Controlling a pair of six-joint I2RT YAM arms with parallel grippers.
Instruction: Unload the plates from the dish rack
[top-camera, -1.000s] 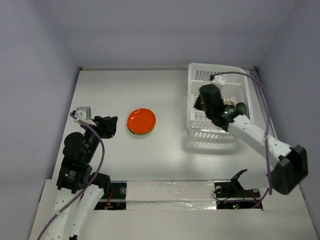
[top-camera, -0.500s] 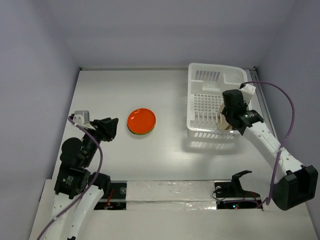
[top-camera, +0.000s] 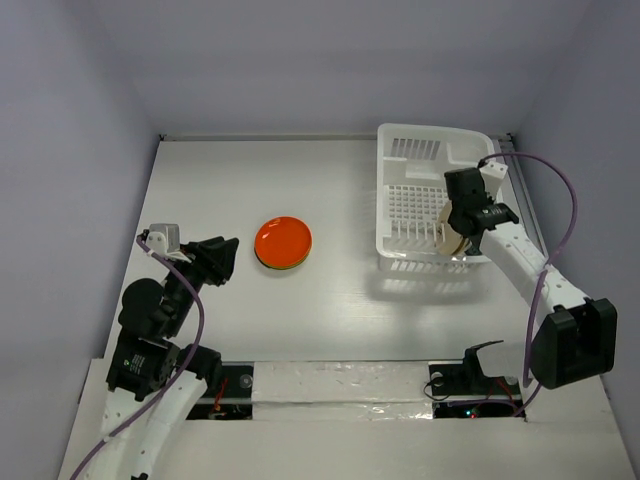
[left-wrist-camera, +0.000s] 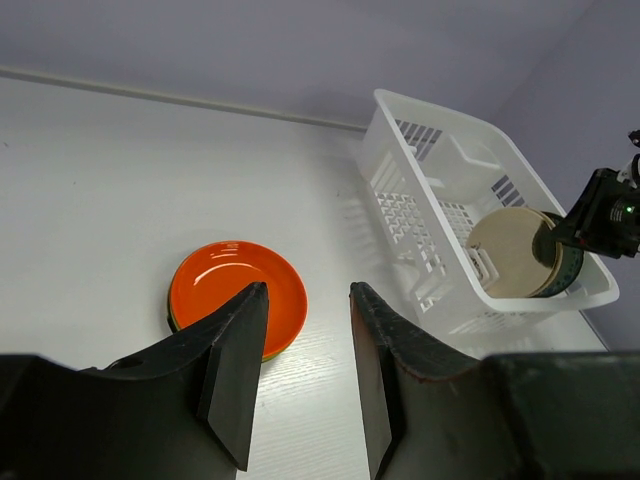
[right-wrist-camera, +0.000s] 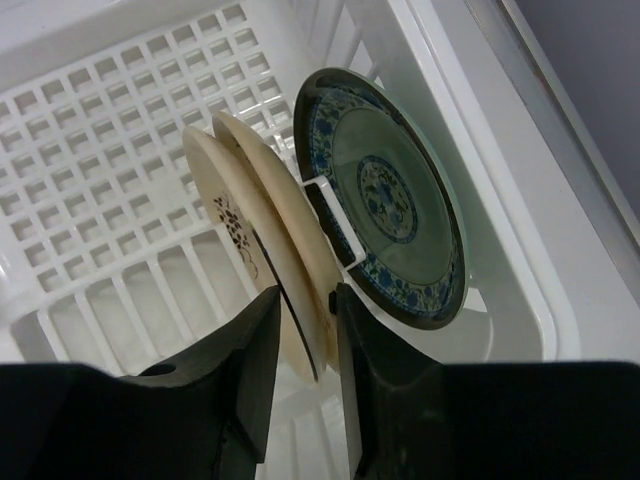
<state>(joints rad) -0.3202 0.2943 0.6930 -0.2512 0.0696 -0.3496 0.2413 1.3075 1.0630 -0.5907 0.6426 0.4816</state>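
The white dish rack (top-camera: 430, 135) stands at the back right; it also shows in the left wrist view (left-wrist-camera: 440, 115) and the right wrist view (right-wrist-camera: 100, 120). In it three plates stand on edge: a cream plate (right-wrist-camera: 222, 185), a tan plate (right-wrist-camera: 272, 190) and a patterned teal-blue plate (right-wrist-camera: 390, 200). My right gripper (top-camera: 455, 232) (right-wrist-camera: 305, 300) is inside the rack, its jaws astride the rims of the cream and tan plates. An orange-red plate (top-camera: 283, 241) (left-wrist-camera: 237, 290) tops a small stack on the table. My left gripper (top-camera: 226, 256) (left-wrist-camera: 305, 292) is open and empty, just left of that stack.
A lime green rim shows under the orange-red plate. The rack's slotted walls stand close round my right gripper. The table's back wall runs just behind the rack, and a metal rail lies along the table's right edge.
My right gripper swung from the rack's left side to its right side and came down over the standing plates. My left arm stayed beside the stack.
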